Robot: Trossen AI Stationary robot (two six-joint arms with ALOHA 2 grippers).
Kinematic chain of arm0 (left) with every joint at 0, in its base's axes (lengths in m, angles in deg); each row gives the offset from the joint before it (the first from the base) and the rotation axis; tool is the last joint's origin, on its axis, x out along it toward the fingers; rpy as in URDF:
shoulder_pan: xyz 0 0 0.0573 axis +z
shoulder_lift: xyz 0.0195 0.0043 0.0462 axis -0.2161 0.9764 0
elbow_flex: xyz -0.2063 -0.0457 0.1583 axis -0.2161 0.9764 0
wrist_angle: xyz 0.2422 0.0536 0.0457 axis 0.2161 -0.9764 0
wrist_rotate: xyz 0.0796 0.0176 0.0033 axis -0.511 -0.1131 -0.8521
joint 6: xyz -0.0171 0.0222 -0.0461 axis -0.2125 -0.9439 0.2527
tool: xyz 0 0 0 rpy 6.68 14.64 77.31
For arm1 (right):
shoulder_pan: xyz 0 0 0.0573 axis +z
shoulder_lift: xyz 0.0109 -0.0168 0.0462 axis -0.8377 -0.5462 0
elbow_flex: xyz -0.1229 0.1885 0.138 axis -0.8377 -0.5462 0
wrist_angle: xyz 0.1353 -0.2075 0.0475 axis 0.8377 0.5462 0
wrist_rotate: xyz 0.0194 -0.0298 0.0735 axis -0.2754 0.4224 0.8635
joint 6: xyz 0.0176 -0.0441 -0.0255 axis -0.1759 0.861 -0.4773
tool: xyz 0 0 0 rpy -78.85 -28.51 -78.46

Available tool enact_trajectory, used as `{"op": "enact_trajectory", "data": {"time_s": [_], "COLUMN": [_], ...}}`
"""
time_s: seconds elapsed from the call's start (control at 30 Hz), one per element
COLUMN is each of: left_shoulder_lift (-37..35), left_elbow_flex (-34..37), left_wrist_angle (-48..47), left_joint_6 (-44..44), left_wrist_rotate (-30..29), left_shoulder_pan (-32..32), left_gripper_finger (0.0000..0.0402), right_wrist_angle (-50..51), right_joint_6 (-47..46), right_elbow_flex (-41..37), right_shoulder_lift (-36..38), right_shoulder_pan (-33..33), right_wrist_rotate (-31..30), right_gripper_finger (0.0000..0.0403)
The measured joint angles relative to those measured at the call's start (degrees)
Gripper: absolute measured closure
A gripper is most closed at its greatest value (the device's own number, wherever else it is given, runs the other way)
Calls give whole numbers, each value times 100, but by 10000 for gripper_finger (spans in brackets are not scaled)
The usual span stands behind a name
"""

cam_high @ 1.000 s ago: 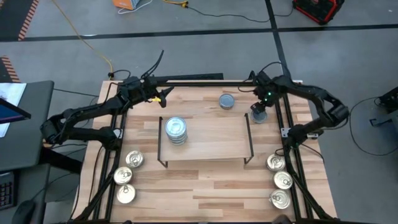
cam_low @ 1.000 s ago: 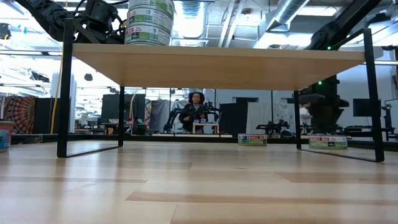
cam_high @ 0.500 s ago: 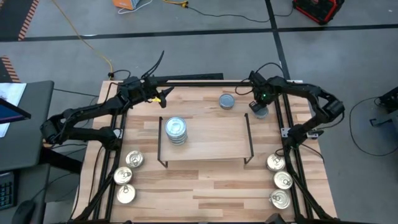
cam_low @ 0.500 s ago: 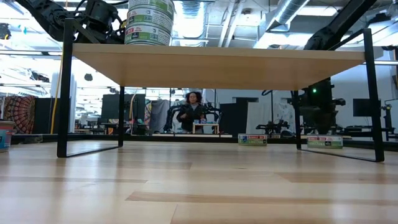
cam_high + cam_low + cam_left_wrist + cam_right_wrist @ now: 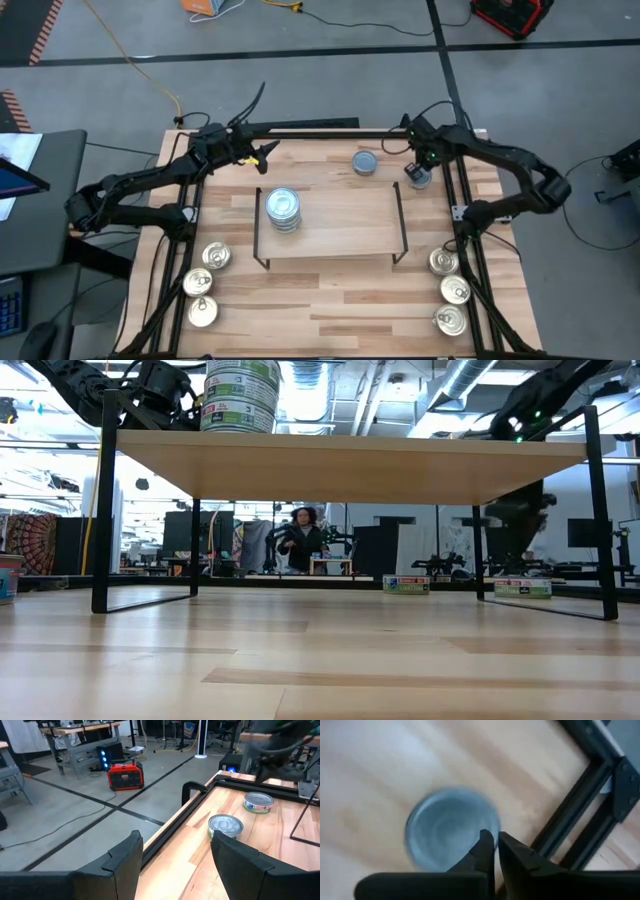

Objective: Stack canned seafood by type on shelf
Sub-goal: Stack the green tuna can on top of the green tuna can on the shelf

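My right gripper (image 5: pixel 495 844) hangs shut and empty just above a blue-grey tin (image 5: pixel 451 827) lying flat on the table at the far right (image 5: pixel 420 178). A second blue-grey tin (image 5: pixel 365 162) lies flat to its left. A stack of tins (image 5: pixel 283 208) stands on the left part of the shelf (image 5: pixel 340 225). My left gripper (image 5: pixel 175 865) waits open over the table's far left corner (image 5: pixel 262 152).
Three silver-gold tins (image 5: pixel 203 284) lie in a row near the table's left edge, and three more (image 5: pixel 450 291) lie near its right edge. A black frame rail (image 5: pixel 570 827) runs close beside the right gripper. A person (image 5: pixel 300 540) sits far behind the table.
My right gripper has risen from the far right tin, drifted a little toward the table's far edge and tipped. The tin stays on the table.
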Motion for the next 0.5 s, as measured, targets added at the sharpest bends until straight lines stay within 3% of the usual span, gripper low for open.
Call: {"op": "enact_trajectory", "data": {"time_s": [0.27,0.5], "left_shoulder_lift": [0,0], "left_elbow_flex": [0,0], "left_wrist_angle": [-62,-102], "left_joint_6": [60,-49], "left_wrist_rotate": [67,144], "left_shoulder_pan": [0,0], "left_gripper_finger": [178,178], "right_wrist_angle": [378,299], "right_joint_6": [111,-152], "right_elbow_flex": [-342,-486], "right_shoulder_lift": [187,186], "right_shoulder_pan": [1253,2249], "right_wrist_rotate": [5,-936], "right_gripper_finger": [260,182]}}
